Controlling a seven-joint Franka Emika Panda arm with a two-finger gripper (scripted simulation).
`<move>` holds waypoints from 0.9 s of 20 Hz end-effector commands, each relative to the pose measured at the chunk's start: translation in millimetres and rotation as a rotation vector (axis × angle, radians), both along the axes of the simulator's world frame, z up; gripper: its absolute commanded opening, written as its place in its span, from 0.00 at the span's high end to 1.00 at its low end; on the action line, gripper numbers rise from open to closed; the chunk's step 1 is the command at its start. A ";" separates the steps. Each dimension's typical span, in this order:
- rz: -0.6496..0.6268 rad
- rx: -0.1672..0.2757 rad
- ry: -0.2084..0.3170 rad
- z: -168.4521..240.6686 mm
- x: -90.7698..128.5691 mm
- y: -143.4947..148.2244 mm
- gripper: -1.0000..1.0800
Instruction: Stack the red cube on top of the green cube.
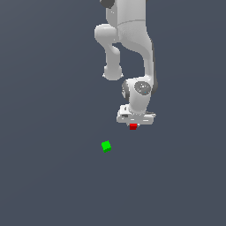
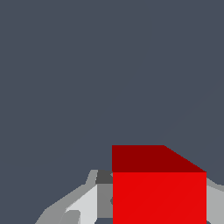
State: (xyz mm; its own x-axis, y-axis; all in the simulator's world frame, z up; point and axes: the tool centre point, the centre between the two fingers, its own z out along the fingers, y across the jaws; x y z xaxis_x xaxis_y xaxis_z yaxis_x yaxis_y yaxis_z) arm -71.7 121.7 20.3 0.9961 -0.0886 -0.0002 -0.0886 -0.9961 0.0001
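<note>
- Green comes first, going from the exterior view's left: the green cube [image 1: 106, 146] sits alone on the flat grey worktop [image 1: 44, 176], turned a little so one corner faces the camera.
- It touches nothing, and it lies apart from my gripper, down and toward the exterior view's left of it.
- Further to the exterior view's right, my white arm [image 1: 132, 48] comes down from the top edge and ends in the gripper [image 1: 133, 125], which points straight down.
- Just under the gripper body, the red cube [image 1: 133, 126] shows as a small red patch, with only part of it peeking out.
- My gripper is clenched on the red cube (the wrist view shows it best): the red cube [image 2: 159, 197] fills the near part of that picture, with grey finger [image 2: 83, 205] parts pressed close on either side of it.
- From the exterior view I cannot tell whether the red cube is lifted clear of the worktop or resting on it.
- Beyond the red cube, the wrist view shows only plain grey worktop [image 2: 87, 65].
</note>
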 end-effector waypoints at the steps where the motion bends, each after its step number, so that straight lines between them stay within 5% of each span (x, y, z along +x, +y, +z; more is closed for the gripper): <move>1: 0.000 0.000 0.000 -0.4 0.2 -0.1 1.00; 18: 0.000 0.000 0.000 38.8 -1.1 -0.1 1.00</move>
